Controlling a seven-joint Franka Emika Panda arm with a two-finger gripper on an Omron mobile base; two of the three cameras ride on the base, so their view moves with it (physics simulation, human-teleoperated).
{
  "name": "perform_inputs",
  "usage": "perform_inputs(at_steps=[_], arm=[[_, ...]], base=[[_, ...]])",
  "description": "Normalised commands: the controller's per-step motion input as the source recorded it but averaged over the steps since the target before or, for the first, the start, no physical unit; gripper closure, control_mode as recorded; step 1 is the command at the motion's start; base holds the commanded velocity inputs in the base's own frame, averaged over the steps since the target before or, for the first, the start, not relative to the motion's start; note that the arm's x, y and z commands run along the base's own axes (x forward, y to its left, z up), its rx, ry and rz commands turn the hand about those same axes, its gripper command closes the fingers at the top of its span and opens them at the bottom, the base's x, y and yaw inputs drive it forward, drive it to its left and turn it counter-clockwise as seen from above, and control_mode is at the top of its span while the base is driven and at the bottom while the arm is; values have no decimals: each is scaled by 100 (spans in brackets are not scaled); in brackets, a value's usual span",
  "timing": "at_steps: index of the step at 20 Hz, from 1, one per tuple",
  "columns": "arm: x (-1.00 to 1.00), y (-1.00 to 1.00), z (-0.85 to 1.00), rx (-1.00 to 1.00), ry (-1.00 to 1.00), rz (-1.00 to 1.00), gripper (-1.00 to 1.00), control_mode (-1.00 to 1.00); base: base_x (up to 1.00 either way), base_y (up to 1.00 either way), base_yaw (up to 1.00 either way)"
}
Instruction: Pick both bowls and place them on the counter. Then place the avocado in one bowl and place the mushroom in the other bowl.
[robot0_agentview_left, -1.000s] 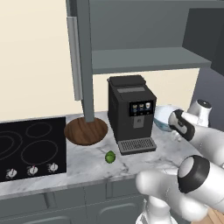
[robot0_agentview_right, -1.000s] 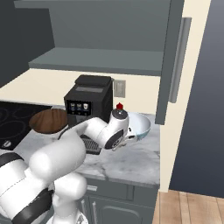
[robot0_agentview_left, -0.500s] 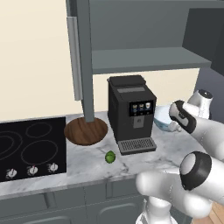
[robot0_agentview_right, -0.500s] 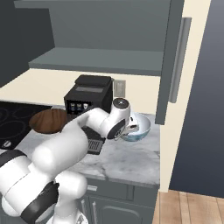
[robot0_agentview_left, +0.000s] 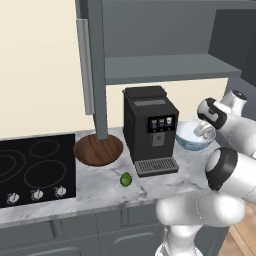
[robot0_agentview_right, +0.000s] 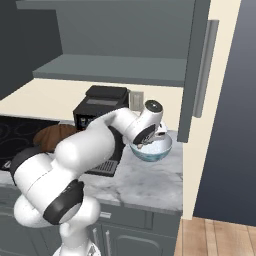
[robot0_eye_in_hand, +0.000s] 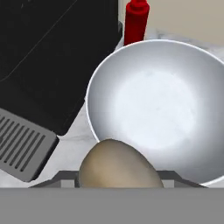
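Note:
The white bowl (robot0_agentview_left: 192, 136) (robot0_agentview_right: 151, 148) (robot0_eye_in_hand: 162, 105) with blue pattern stands on the marble counter (robot0_agentview_left: 100, 184), right of the coffee machine. My gripper (robot0_agentview_left: 205, 131) (robot0_agentview_right: 159, 132) hangs just over the bowl's near rim, shut on the beige mushroom (robot0_eye_in_hand: 119, 164), which bulges at the bottom of the hand view. The bowl's inside is bare. The brown wooden bowl (robot0_agentview_left: 98, 149) (robot0_agentview_right: 50, 136) sits on the counter left of the machine. In front of the machine, the green avocado (robot0_agentview_left: 125, 179) lies on the marble.
A black coffee machine (robot0_agentview_left: 150, 127) (robot0_agentview_right: 100, 107) with a drip tray (robot0_eye_in_hand: 22, 146) stands between the bowls. A red bottle (robot0_eye_in_hand: 136, 19) stands behind the white bowl. The black cooktop (robot0_agentview_left: 35, 167) lies left. An open cabinet door (robot0_agentview_left: 92, 65) hangs above the wooden bowl.
The hand has swung a little toward the white bowl and now hangs over its rim, still holding the mushroom. Bowls and avocado have stayed put.

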Motion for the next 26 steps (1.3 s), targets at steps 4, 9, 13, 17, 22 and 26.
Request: perform_inputs(at_steps=[4, 9, 13, 17, 22, 26], arm=[[52, -5, -1, 0, 6, 0, 100, -100], [48, -25, -11, 2, 3, 9, 100, -100], [31, -23, -18, 1, 0, 11, 100, -100], [31, -13, -23, 0, 8, 8, 100, -100], [24, -2, -26, 0, 13, 6, 100, -100], [17, 0, -24, 0, 8, 3, 100, -100]], base=[[0, 0, 0], [0, 0, 0], [0, 0, 0], [0, 0, 0], [0, 0, 0], [0, 0, 0]])
